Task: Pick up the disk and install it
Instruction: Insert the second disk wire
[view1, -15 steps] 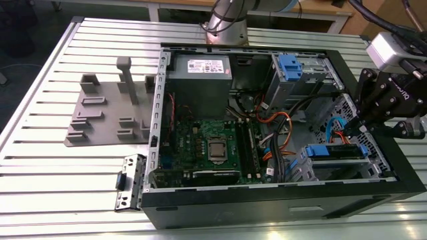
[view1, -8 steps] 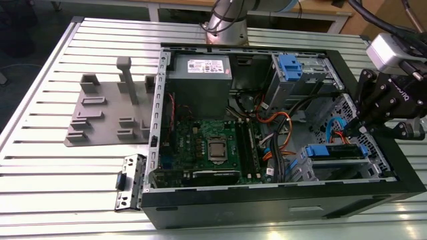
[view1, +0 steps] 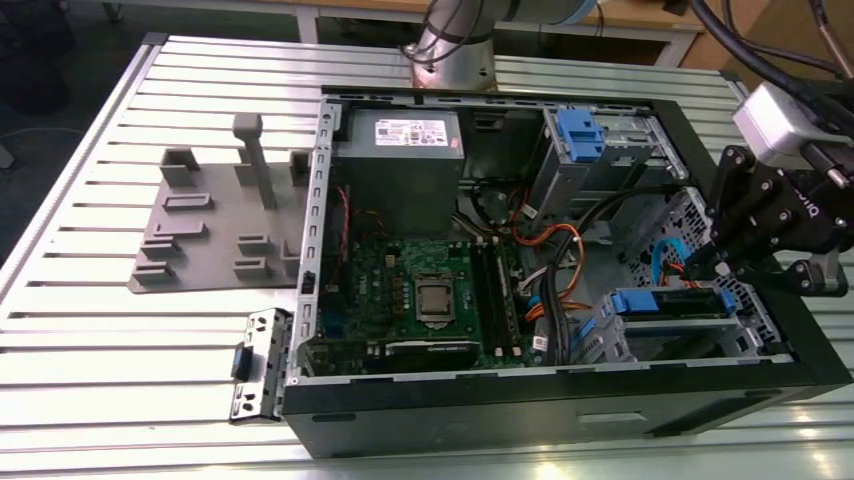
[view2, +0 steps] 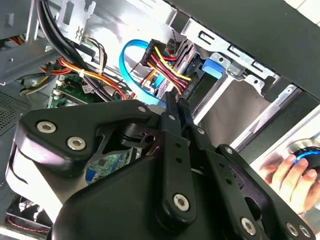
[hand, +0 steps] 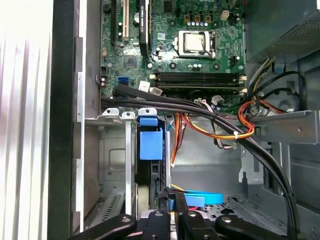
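The disk (view1: 671, 303) sits in its slot inside the open computer case (view1: 400, 420), at the exterior view's right, near the front. The gripper (view1: 705, 270) hangs just above it with its fingers (view2: 172, 117) pressed narrow together, holding a cable. The case rests on the worktop (view1: 80, 340).

disk (view1: 674, 303) in bay inside case (view1: 561, 405) (exterior view's right), hand (view1: 714, 268) just above.
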